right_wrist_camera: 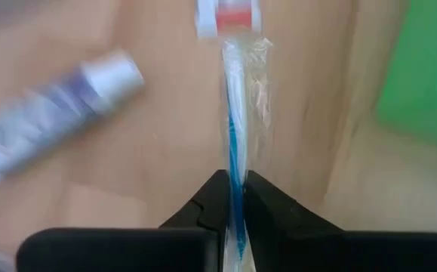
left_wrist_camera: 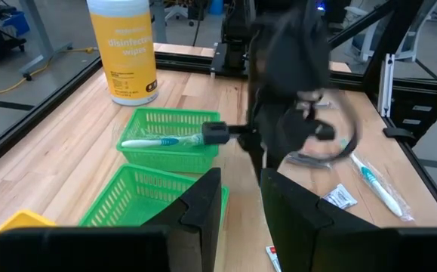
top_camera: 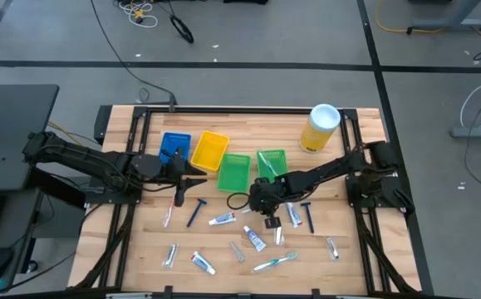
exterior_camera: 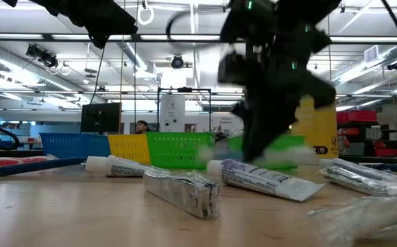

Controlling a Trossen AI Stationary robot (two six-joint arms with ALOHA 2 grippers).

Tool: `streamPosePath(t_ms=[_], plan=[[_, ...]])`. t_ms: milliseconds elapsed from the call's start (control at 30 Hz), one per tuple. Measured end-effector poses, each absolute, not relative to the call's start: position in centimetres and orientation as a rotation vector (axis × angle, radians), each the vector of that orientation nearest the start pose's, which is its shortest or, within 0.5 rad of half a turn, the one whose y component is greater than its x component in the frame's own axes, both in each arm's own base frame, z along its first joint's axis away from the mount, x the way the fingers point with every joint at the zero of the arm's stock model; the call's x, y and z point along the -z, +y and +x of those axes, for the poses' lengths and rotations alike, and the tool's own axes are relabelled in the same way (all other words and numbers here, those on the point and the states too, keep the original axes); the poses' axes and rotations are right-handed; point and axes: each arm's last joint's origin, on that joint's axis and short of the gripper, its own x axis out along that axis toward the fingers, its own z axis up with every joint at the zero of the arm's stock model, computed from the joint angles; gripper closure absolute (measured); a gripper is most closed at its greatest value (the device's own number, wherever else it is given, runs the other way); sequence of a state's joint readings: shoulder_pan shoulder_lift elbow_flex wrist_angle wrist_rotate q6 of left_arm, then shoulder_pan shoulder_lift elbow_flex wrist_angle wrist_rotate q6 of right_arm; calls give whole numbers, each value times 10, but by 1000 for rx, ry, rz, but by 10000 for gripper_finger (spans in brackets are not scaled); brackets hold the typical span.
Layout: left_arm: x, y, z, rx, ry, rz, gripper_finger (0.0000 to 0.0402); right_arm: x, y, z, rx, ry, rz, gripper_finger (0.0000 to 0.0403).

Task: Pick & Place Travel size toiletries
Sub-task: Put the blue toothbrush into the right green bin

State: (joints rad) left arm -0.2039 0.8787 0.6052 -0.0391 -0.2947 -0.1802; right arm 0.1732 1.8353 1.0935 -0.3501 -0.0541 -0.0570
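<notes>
Several toiletries lie flat on the wooden table: toothpaste tubes, silvery tubes, dark blue razors and a toothbrush. My right gripper is low over the table's middle and shut on a toothbrush in a clear wrapper. It shows blurred in the low view. My left gripper is open and empty, hovering by the near ends of the bins, and its wrist view faces the green bins. One toothbrush lies in the farther green bin. My right gripper pinches the wrapped toothbrush between its two fingers, on the blue-and-white shaft. The fingers come from above and point down. The rest of the brush runs on away from the fingers toward a red-and-white tube end. Whether it is clear of the table, I cannot tell.
A blue bin, a yellow bin and two green bins stand in a row at the table's far middle. A tall yellow canister with a white lid stands at the far right. Black frame rails run along both table sides.
</notes>
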Motion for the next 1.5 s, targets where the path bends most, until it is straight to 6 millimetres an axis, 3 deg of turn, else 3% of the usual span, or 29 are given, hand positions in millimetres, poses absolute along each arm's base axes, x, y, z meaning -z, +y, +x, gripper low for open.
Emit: streamPosePath(t_ms=[333,467,667,867,1033,1267,1500], plan=[[-269,-31,192,-117,294,-101,297,-207,65,328,-149,977,-184,364],[-269,-31,192,-117,295,-101,297,-238,55,315,48,891,-194,364],[-269,-31,192,-116,292,-102,297,-260,37,304,291,793,-46,364],[-269,-31,192,-116,291,-102,297,-249,23,299,523,747,111,364],[-269,-31,192,-117,292,-102,297,-228,12,296,715,622,244,364],[-269,-31,192,-117,293,-102,297,-190,-2,287,768,486,371,364],[-269,-31,192,-117,293,-102,297,-162,-10,272,704,547,398,364]])
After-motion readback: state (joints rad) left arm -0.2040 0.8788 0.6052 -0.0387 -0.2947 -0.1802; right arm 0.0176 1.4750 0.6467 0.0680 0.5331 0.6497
